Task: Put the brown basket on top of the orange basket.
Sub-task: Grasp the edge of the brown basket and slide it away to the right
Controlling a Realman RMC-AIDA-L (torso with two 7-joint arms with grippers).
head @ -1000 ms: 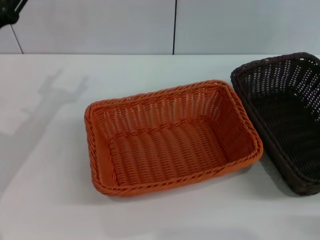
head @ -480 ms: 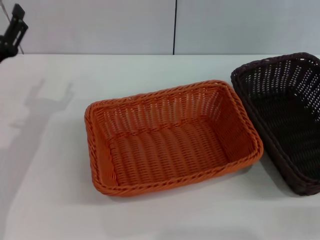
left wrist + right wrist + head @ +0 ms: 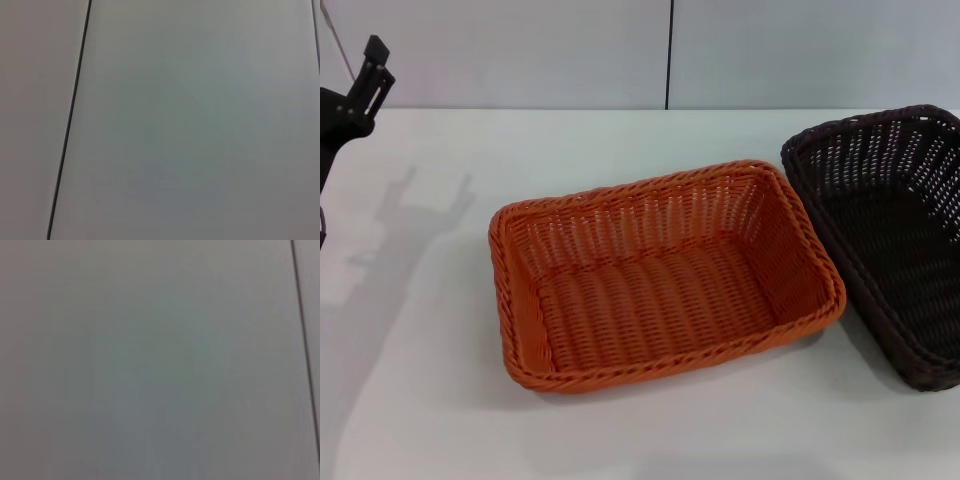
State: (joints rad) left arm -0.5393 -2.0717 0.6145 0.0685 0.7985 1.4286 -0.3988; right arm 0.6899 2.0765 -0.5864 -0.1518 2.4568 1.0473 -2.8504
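The orange basket (image 3: 660,275) lies empty in the middle of the white table in the head view. To its right lies the brown basket (image 3: 895,230), also empty, partly cut off by the view's right edge and almost touching the orange one's right corner. My left gripper (image 3: 365,82) hangs above the table's far left corner, well away from both baskets, and nothing is seen in it. My right gripper is out of view. Both wrist views show only a plain grey wall panel with a dark seam.
The white table (image 3: 430,380) has bare room to the left of and in front of the orange basket. A grey panelled wall (image 3: 520,50) with a vertical dark seam stands behind the table's far edge.
My left arm has come further into view at the upper left, moving rightward and down. Its shadow on the table has shifted. Both baskets stay where they were.
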